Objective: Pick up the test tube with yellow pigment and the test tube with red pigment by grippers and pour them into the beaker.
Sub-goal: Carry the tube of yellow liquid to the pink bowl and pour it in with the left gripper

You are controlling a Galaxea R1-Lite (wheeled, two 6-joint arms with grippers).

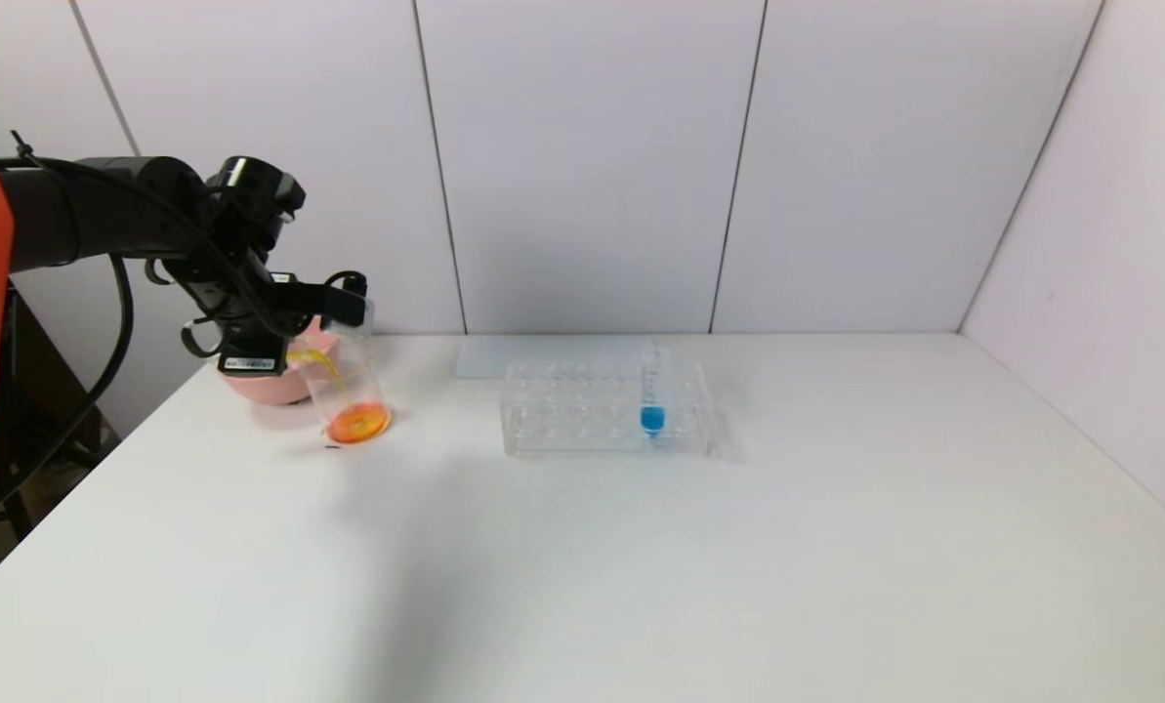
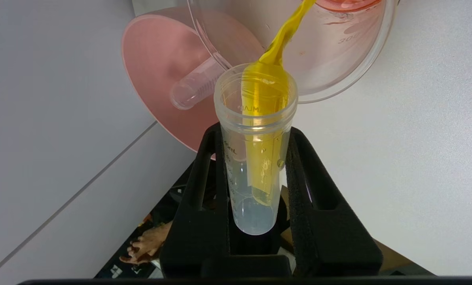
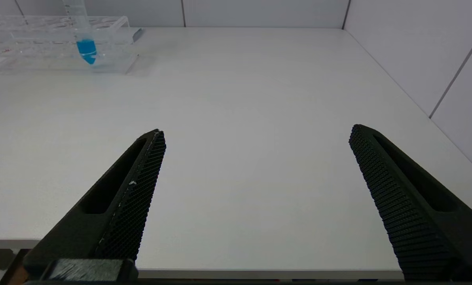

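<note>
Pouring: one yellow tube (image 2: 255, 158), one beaker (image 1: 348, 391).

Bright even light, soft faint shadows, sharp focus.

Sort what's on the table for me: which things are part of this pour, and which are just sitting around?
In the job:
- left gripper, shut on the yellow tube, tipped and pouring
- beaker, orange liquid at its bottom
- empty tube in the pink bowl

Lying about:
- rack
- blue tube standing in it
- right gripper, open, idle
</note>
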